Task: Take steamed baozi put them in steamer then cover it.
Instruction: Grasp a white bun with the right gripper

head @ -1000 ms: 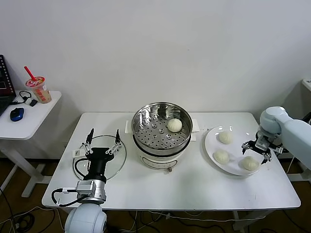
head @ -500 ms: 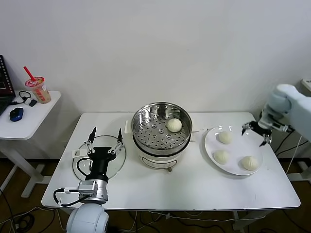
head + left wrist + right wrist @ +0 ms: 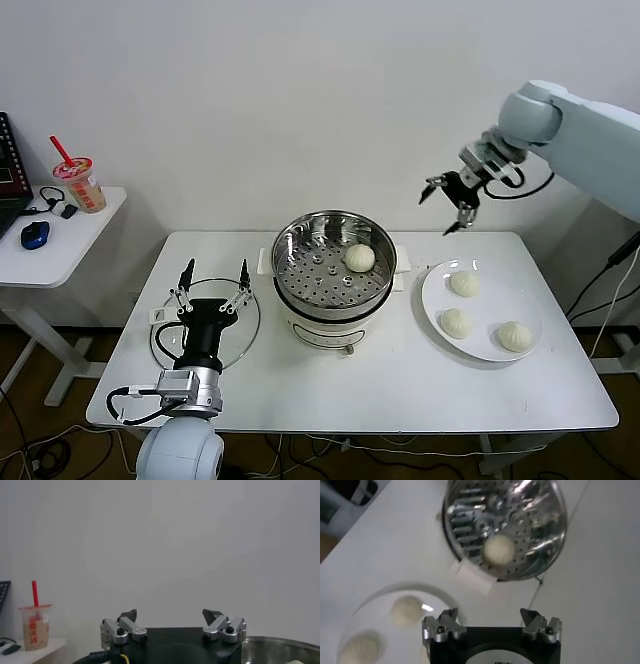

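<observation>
Head view: on the far left a small side table (image 3: 70, 235) carries a plastic cup (image 3: 80, 185) with a red straw and a blue mouse (image 3: 34, 235), set apart from the white bench (image 3: 340, 390) by a gap. The left claw (image 3: 213, 285) points up over the bench's left part with its fingers spread and nothing between them, above a round glass lid (image 3: 240, 340) lying flat. At the bench's middle stands the steamer (image 3: 335, 265), a shiny steel pot on a white base; its perforated tray holds one smooth white baozi (image 3: 359, 257) toward the right rear. Bare bench runs along the front edge. To the right, a flat white plate (image 3: 525, 300) sits near the bench's right edge, carrying three more domed buns (image 3: 463, 283), apart from one another. The right claw (image 3: 449, 203) hangs high in open air behind and between steamer and plate, fingers spread, holding nothing.
</observation>
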`<move>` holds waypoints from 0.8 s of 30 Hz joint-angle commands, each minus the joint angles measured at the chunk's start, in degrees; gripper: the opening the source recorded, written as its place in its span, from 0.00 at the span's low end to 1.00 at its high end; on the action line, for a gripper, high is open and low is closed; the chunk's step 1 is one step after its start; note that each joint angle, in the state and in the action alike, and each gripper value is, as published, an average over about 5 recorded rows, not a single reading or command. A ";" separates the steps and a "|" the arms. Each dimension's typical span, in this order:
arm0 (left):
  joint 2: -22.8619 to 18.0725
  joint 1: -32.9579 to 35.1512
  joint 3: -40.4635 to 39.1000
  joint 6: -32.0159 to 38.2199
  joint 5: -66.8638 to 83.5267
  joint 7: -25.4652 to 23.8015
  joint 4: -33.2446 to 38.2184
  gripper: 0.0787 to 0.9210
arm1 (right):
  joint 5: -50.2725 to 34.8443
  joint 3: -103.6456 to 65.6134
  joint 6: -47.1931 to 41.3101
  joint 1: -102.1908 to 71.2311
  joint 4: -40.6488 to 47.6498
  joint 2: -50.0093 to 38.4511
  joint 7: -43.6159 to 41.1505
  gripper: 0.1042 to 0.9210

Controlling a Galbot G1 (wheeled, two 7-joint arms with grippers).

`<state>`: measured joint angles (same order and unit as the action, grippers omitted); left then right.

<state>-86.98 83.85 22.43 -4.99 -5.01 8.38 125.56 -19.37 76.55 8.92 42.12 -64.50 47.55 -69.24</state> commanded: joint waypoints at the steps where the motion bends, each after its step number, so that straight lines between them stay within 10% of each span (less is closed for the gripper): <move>1: 0.01 -0.16 1.26 -0.25 0.76 0.02 0.81 0.88 | -16.84 11.19 -16.53 8.85 -0.03 11.62 3.96 0.88; 24: 0.56 1.20 1.65 0.58 1.47 0.00 1.15 0.88 | -13.63 13.41 -23.01 -3.49 11.37 24.86 3.57 0.88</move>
<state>-86.74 84.60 23.94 -4.50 -3.64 8.45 126.60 -32.70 88.46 -11.14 42.61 -57.76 67.64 -65.71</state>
